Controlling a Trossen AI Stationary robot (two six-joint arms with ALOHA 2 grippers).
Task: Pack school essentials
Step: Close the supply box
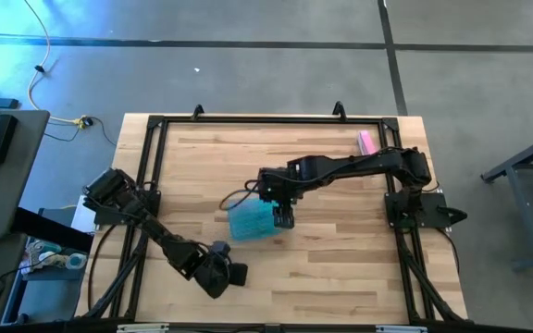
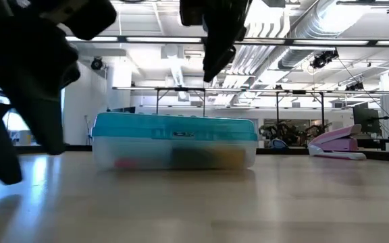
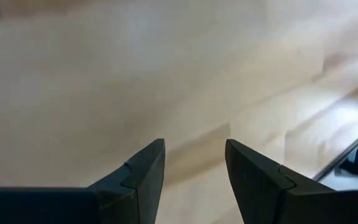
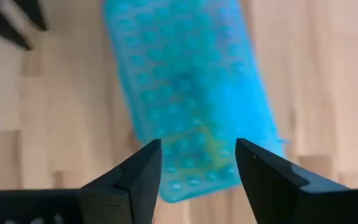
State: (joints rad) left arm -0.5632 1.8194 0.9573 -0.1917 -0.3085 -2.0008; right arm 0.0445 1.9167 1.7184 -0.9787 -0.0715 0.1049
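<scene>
R gripper [image 4: 194, 168] hangs just above the teal-lidded clear box [image 1: 251, 222], fingers apart w/ a clear gap, nothing between them. In the low view it sits above the lid, not touching. From the wrist cam the bumpy teal lid fills the space ahead of the fingers, box lying at a slant on the wood.

Box is shut, approx mid-table [image 1: 340, 268]. Through its clear wall in the low view: blurred colour patches inside, reddish [image 2: 124, 162], dark [image 2: 193, 158], yellow [image 2: 229, 158]. These look like the school essentials, but can't tell which item is which.

L gripper [image 3: 194, 168] is low over bare wood near the table's front edge, well apart from the box, fingers spread, empty.

Pink stapler [image 1: 367, 141] lies at the far R corner, near the R arm base; in the low view it shows right of the box.
</scene>
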